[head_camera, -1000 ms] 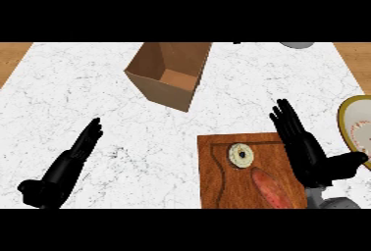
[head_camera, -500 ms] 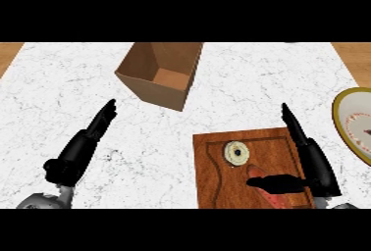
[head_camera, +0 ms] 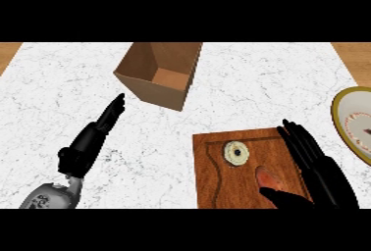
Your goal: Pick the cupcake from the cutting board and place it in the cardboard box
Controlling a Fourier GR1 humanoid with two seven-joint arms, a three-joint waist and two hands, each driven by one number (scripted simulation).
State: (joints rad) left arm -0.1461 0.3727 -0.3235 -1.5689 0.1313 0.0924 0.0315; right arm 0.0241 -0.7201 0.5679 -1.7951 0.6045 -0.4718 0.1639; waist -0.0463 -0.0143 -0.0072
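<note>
Because the cupcake [head_camera: 237, 152] lies on the board [head_camera: 217, 171], well apart from the box [head_camera: 156, 73], the right hand [head_camera: 320, 167] hangs beside it, fingers straight and empty, seemingly readied to grasp, while the left hand [head_camera: 91, 139] rests open, empty, over the desk [head_camera: 58, 73].

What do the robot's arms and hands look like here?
The left hand and the right hand are plain black, with long slender fingers and a thicker thumb. Of the arms, only a short piece of the left forearm shows, rounded and light grey with darker detailing. No cables show.
</note>
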